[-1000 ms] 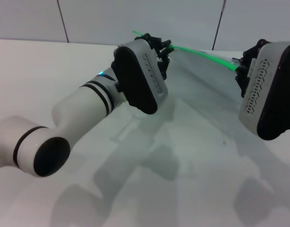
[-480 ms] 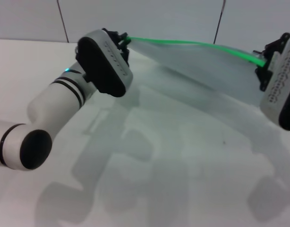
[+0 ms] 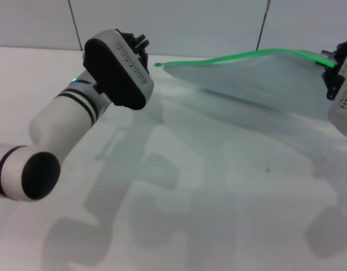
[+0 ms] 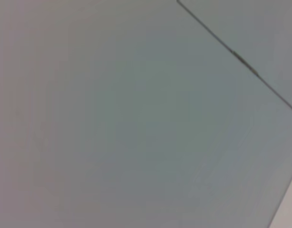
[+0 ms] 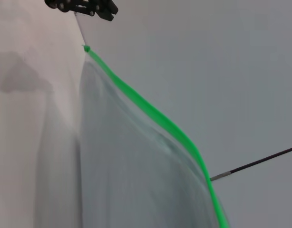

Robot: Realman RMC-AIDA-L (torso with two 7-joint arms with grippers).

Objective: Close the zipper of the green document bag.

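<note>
The left end effector [image 3: 141, 45] has drawn away from the zipper [image 3: 235, 56]. Half a second ago it sat right at the near end of the green strip; a second ago it was much closer to the right end effector [image 3: 330, 69], with only a short run of zipper showing between them. Now the strip's tip, with what looks like the small slider, hangs free in the air just beside the left end effector, not touching it. That reads as the pull along the edge being finished and the slider let go, so the closing looks done or nearly so.

The green document bag [image 3: 258, 82] is held off the worktop [image 3: 207, 203] near its far right edge, hanging by its right end from the right end effector, which grips it there. The pouch sags and the zipper arcs upward along its top.

The left arm reaches forward over the far left part of the worktop, wrist tipped up toward the wall. Its fingers stand narrow, nearly closed.
</note>
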